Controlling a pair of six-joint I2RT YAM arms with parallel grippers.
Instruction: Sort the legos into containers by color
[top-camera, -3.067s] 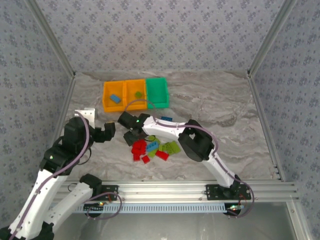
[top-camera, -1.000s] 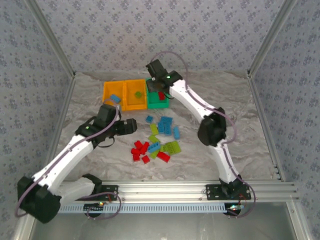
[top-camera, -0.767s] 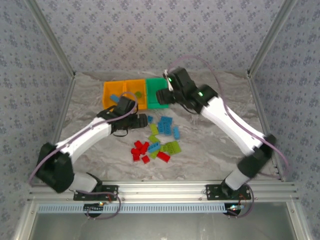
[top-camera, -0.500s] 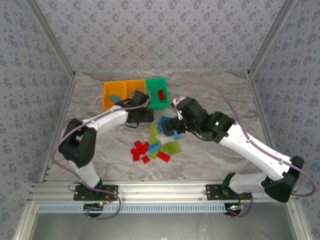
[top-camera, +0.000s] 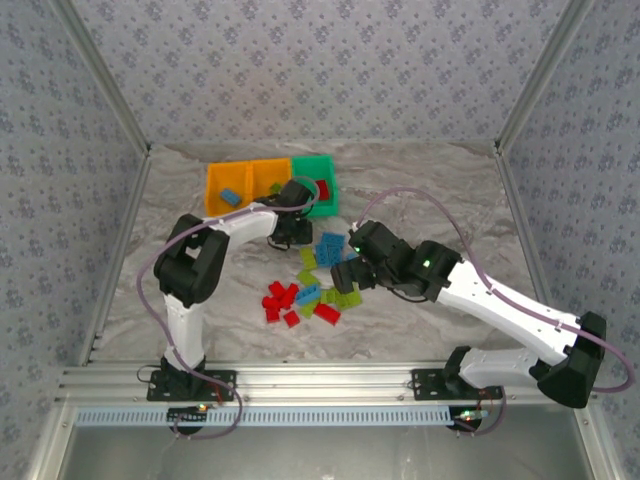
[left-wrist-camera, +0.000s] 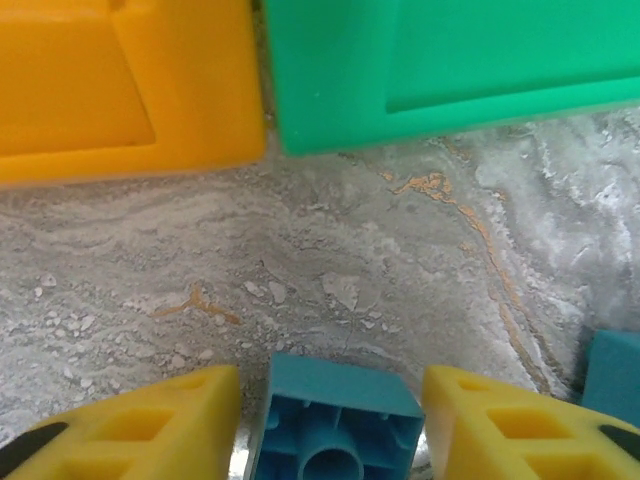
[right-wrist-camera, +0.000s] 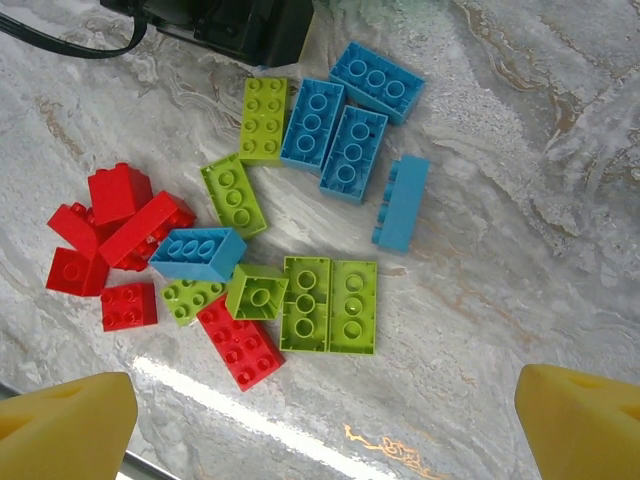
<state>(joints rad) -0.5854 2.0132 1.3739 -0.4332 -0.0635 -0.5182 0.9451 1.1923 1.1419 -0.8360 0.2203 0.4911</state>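
My left gripper (left-wrist-camera: 330, 425) is closing on a small blue lego (left-wrist-camera: 335, 405) that rests on the table with its hollow underside toward the camera, just in front of the containers. In the top view that gripper (top-camera: 297, 232) sits below the seam between the middle orange bin (top-camera: 265, 170) and the green bin (top-camera: 331, 208). A blue lego (top-camera: 231, 196) lies in the left orange bin (top-camera: 212, 190) and a red lego (top-camera: 324, 189) in the green one. My right gripper (right-wrist-camera: 325, 430) hangs wide open and empty above the loose pile (top-camera: 310, 292) of red, blue and lime legos.
Under the right wrist lie several blue legos (right-wrist-camera: 330, 125), lime ones (right-wrist-camera: 330, 305) and red ones (right-wrist-camera: 125, 220). The left arm's black wrist (right-wrist-camera: 240, 25) borders the pile at the far side. Another blue lego (left-wrist-camera: 612, 375) lies just right of the left gripper.
The left gripper slid right along the bins' front and is closing around the blue lego. The right gripper left a red lego in the green bin, opened wide and came back over the pile.
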